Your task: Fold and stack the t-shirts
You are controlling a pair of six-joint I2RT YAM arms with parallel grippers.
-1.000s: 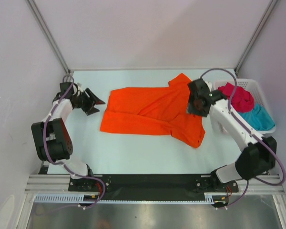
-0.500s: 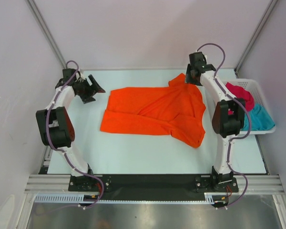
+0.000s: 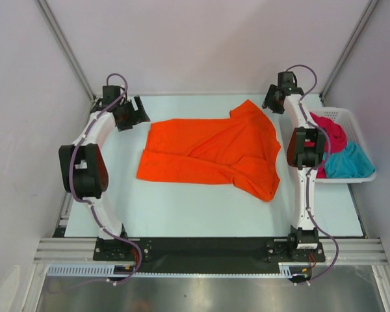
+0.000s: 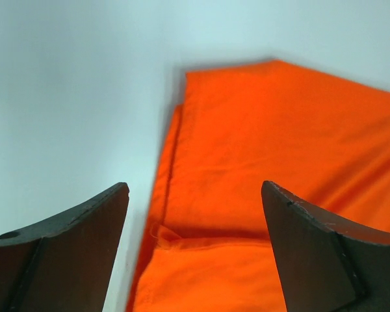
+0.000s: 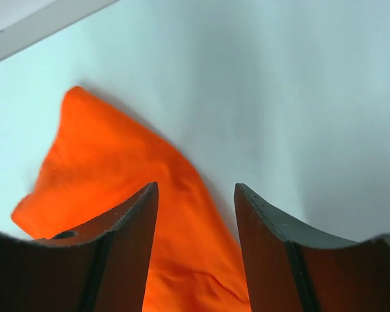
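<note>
Left gripper [image 3: 135, 116] and right gripper [image 3: 271, 101] are both open, and they hold nothing.

From the top view, you see the orange shirt [image 3: 208, 153] lying spread out on the table [image 3: 182, 208]. It is not folded yet. Your left gripper hangs just beside its far left corner. Your right gripper hangs near its far right tip. The red shirt [image 3: 331, 133] and the teal shirt [image 3: 348, 162] wait in the basket [image 3: 361, 140] on the right.

In the left wrist view, the left gripper [image 4: 195, 188] has its fingers wide apart. The orange shirt [image 4: 279, 130] lies below and past them. Its edge runs next to the bare table [image 4: 71, 97]. The cloth looks doubled along that edge. Nothing is pinched.

In the right wrist view, the right gripper [image 5: 195, 185] is open too. The orange shirt [image 5: 104, 162] comes to a point on the left. Its edge runs down through the gap, with bare table [image 5: 279, 97] on the right.

I think you need to grab both far ends next. Here is what could go wrong:
- If you come down off the edge, the fingers close on the table and miss.
- If you pinch only the top layer on the left, the shirt can fall open.
- If one side grabs and the other slips, the shirt drags crooked and the fold comes out messy.
</note>
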